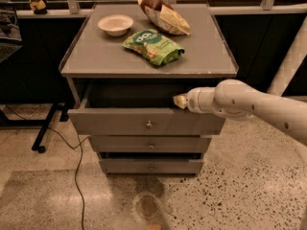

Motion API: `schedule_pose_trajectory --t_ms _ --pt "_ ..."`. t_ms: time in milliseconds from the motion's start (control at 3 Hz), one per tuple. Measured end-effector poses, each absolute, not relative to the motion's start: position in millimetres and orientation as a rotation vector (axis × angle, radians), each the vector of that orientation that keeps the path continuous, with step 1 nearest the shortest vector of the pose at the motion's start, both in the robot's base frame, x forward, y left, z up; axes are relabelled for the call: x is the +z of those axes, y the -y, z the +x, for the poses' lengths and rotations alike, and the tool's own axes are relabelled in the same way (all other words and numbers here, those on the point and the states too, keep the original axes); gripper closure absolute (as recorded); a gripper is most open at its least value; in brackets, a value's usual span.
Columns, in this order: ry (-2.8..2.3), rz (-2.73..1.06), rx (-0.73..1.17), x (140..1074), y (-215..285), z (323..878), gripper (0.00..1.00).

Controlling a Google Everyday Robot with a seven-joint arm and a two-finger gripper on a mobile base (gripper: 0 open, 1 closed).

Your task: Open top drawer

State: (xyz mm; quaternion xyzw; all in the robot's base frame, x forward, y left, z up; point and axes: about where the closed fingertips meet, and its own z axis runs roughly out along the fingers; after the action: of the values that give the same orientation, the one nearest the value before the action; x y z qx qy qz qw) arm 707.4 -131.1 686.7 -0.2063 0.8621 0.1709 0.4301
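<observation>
Grey top drawer (pixel 110 122) sits mid-frame, sticking partly out of the cabinet (pixel 96 56), with a dark gap behind its front. Your gripper (pixel 181 101) is at the drawer's top edge, right of middle, likely to pull there instead of on the little knob (pixel 149 125); you cannot tell if it is open or closed.

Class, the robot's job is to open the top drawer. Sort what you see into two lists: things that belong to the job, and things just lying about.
Belongs to the job: top drawer, partly open; its knob; gripper, at the drawer's upper right edge.

Just lying about: white bowl; green snack bag; brown chip bag, all on the cabinet top; cable.
</observation>
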Motion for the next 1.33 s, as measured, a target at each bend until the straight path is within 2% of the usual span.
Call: schedule_pose_trajectory --t_ms 1333 --pt "-2.234 -0.493 0.372 662.5 142.5 697.2 1.0"
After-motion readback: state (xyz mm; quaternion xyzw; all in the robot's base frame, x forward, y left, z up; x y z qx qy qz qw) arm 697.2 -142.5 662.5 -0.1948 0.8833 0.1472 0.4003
